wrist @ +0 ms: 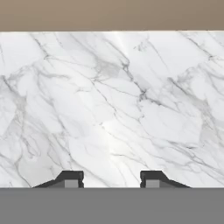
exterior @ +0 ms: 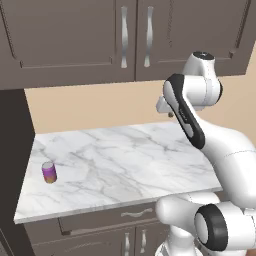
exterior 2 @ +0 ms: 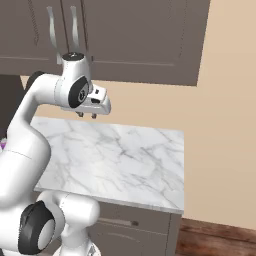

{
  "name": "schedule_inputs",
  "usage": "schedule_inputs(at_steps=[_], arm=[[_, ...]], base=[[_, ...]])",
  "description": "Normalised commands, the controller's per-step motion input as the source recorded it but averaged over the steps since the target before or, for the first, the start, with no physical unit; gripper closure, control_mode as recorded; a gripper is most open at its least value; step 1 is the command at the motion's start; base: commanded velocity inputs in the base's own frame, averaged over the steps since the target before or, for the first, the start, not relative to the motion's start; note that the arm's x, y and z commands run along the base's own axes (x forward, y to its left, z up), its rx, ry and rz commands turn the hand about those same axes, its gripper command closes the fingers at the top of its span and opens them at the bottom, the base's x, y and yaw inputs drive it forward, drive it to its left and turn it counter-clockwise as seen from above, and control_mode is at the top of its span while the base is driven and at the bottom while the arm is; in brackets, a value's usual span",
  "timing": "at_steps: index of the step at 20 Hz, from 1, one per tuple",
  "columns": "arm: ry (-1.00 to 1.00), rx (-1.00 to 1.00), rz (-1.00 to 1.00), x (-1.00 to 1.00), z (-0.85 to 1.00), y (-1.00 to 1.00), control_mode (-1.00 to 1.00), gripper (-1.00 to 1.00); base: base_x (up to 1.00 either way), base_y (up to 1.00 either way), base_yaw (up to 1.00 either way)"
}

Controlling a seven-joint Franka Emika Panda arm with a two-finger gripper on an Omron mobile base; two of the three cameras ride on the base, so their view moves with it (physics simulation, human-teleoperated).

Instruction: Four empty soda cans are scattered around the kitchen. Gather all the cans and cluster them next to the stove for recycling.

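One purple-pink soda can (exterior: 49,172) is standing upright near the marble counter's (exterior: 125,160) left front edge, while the gripper (exterior 2: 87,115) is hanging open and empty above the back right, so the can is lying well leftward.

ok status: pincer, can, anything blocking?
Pincer empty, raised over marble counter. Purple-pink can upright near counter's left edge, untouched. Bare marble between them.

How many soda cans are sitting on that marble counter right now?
1. A purple-pink soda can stands upright near the left end of the marble counter, toward its front edge. Others may be out of the cameras' sight.
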Motion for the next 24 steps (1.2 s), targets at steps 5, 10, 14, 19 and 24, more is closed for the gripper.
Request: schedule_inputs(at_steps=[5,10,14,19,24], arm=[[0.00,0.00,0.00,0.00,0.00,0.07,1.00,-1.00],[0.00,0.00,0.00,0.00,0.00,0.00,1.00,-1.00],[0.00,0.00,0.00,0.00,0.00,0.00,1.00,-1.00],[0.00,0.00,0.00,0.00,0.00,0.00,1.00,-1.00],[0.00,0.00,0.00,0.00,0.00,0.00,1.00,-1.00]], base=[[0.00,0.22,-0.03],[-0.02,0.57,-0.07],[-0.04,0.57,-0.07],[-0.15,0.47,-0.04],[-0.19,0.51,-0.04]])
